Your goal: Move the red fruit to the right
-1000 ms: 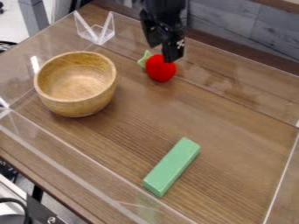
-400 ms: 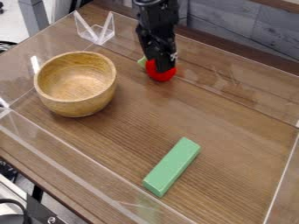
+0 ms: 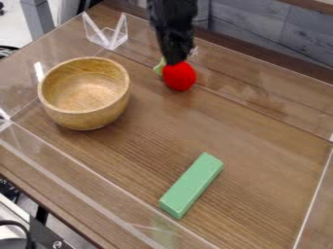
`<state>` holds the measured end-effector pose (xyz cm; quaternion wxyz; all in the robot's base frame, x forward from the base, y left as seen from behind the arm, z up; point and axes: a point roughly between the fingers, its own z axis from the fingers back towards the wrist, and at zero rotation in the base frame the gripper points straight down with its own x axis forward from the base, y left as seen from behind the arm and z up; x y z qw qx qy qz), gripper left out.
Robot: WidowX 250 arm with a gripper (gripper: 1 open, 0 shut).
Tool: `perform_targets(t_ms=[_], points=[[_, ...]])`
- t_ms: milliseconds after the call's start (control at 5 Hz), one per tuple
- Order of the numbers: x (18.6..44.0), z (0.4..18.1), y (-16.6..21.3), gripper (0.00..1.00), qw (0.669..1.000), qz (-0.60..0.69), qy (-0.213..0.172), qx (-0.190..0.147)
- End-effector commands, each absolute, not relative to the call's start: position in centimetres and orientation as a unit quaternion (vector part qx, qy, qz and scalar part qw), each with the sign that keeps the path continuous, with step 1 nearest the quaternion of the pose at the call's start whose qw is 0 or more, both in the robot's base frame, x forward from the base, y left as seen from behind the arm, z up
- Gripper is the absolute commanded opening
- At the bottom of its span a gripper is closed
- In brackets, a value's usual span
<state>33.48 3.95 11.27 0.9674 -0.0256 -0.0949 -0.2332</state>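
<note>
A glossy round red fruit (image 3: 180,76) with a green cap sits at the back of the wood-grain surface (image 3: 247,126), right of a smooth wooden bowl (image 3: 85,92); a flat green block (image 3: 192,184) lies nearer. The dark tool (image 3: 176,58) points almost straight down, just above and behind the fruit.

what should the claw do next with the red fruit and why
Probably come down and grip it, then carry it right. The claw looks to be just above and behind the red fruit, which still sits on the table right of the bowl.
</note>
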Motion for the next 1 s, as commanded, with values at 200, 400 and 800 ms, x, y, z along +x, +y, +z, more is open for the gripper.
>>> perform_targets(t_ms=[200, 400, 800], points=[[34.7, 15.0, 1.6, 1.00, 0.950, -0.280, -0.135, -0.015], [34.2, 14.4, 2.1, 1.00, 0.960, -0.249, -0.125, -0.015], [34.1, 12.1, 3.0, 1.00, 0.980, -0.171, -0.100, -0.011]])
